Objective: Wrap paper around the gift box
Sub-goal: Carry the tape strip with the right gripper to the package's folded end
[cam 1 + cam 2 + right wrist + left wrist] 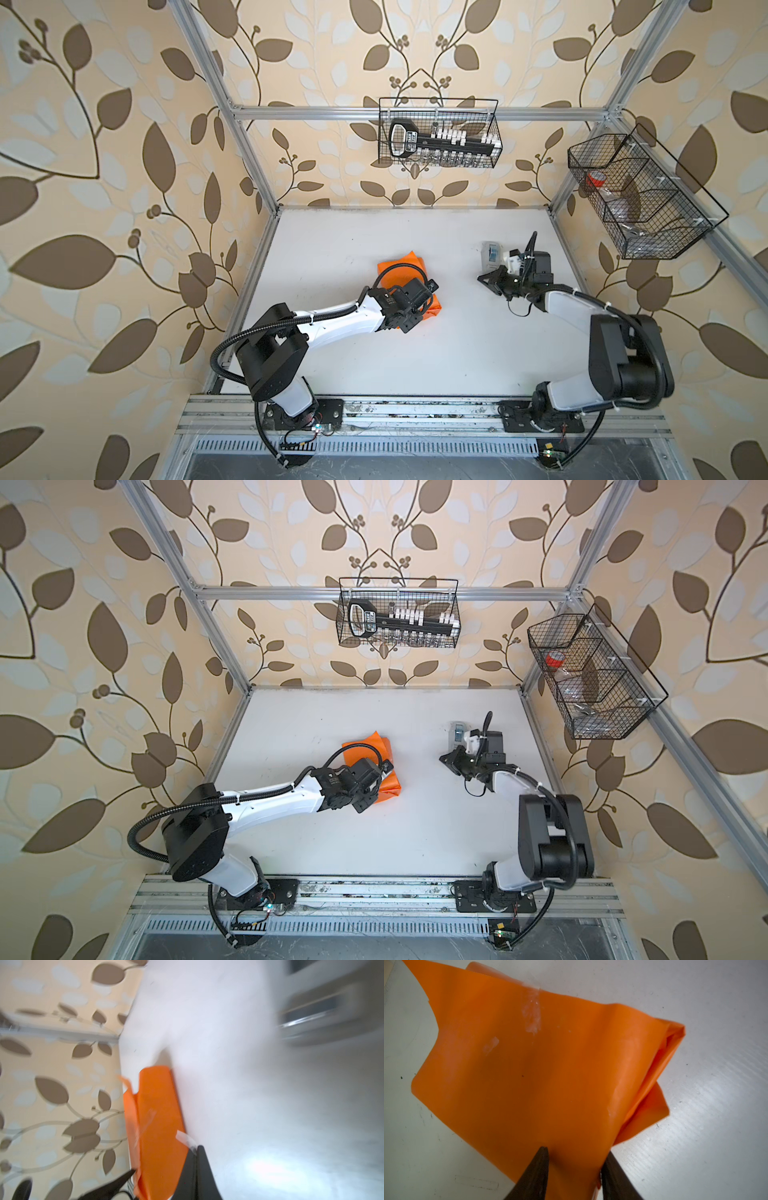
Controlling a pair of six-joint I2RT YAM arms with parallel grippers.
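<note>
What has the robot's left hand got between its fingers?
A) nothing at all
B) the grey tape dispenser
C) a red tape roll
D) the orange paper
D: in the left wrist view the left gripper has a finger on each side of the paper, while the tape dispenser sits well apart from it.

Smooth, faintly glossy orange paper (529, 1076), clear shiny tape strip (532, 1014), matt white tabletop (706, 1012).

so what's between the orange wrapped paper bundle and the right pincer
Bare white tabletop only, in both top views, between the glossy orange wrapping paper and the black right pincer.
</note>
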